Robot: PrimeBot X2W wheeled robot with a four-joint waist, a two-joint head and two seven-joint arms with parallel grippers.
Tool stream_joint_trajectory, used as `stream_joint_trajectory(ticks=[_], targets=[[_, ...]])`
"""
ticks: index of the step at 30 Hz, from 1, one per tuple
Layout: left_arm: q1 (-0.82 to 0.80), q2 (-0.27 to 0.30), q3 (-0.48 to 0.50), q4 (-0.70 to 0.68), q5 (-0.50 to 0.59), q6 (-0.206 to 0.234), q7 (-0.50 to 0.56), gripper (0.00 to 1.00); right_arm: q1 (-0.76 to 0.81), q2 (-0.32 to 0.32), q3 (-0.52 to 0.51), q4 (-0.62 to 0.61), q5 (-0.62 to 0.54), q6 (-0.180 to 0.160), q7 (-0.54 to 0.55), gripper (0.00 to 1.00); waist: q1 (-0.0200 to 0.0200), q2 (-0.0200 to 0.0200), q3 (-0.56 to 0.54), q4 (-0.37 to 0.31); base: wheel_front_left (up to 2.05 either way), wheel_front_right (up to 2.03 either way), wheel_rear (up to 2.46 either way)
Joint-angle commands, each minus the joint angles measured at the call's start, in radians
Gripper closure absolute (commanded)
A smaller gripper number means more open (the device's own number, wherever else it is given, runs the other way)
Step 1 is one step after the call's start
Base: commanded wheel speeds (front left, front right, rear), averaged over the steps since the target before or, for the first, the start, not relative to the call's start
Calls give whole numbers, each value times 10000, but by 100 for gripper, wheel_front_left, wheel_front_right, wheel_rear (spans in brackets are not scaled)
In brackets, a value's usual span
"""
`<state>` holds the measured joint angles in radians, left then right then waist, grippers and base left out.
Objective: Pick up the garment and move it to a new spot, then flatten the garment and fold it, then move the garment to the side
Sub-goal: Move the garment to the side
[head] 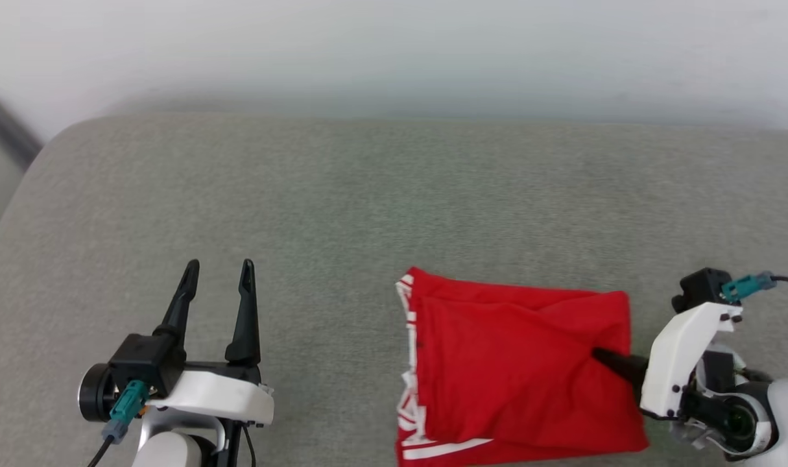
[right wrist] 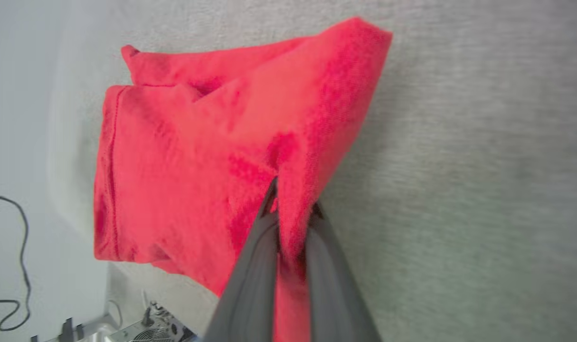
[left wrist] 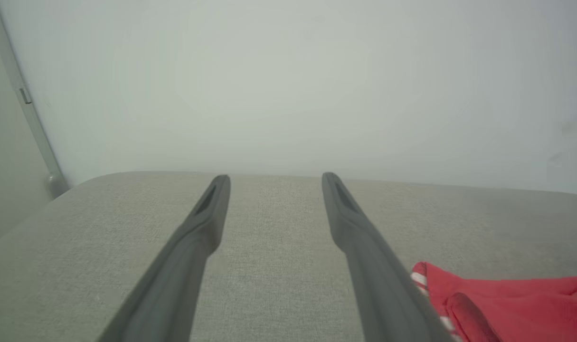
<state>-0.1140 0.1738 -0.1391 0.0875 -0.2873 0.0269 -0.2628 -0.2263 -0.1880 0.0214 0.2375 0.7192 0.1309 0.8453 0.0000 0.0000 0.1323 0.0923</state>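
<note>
The garment (head: 517, 363) is a red shirt folded into a rough rectangle on the grey table (head: 342, 194), with red-white striped trim along its left edge. My right gripper (head: 598, 355) reaches in from the right and is shut on the garment's right edge. In the right wrist view, red cloth (right wrist: 212, 156) is pinched between the two dark fingers (right wrist: 257, 247) and bunches up around them. My left gripper (head: 218, 266) rests open at the lower left, well apart from the garment. The left wrist view shows its spread fingers (left wrist: 212, 213) and a corner of the garment (left wrist: 506, 299) at the lower right.
The grey cloth-covered table runs back to a pale wall (head: 394, 52). Its rounded left corner (head: 63, 136) sits near a grey rail (head: 4, 130). In the right wrist view, a black cable (right wrist: 13, 266) and some hardware (right wrist: 150, 327) lie beyond the table's edge.
</note>
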Motion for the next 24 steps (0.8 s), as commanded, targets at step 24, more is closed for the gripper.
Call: stream_joint_trajectory(ticks=[24], targets=[[-1628,459,-802,-1363,599,-586,460,0,-3123,-2320,-1043,1567,-4102,-5,-1409,100,0,0,2835,-3704,0,0,0]])
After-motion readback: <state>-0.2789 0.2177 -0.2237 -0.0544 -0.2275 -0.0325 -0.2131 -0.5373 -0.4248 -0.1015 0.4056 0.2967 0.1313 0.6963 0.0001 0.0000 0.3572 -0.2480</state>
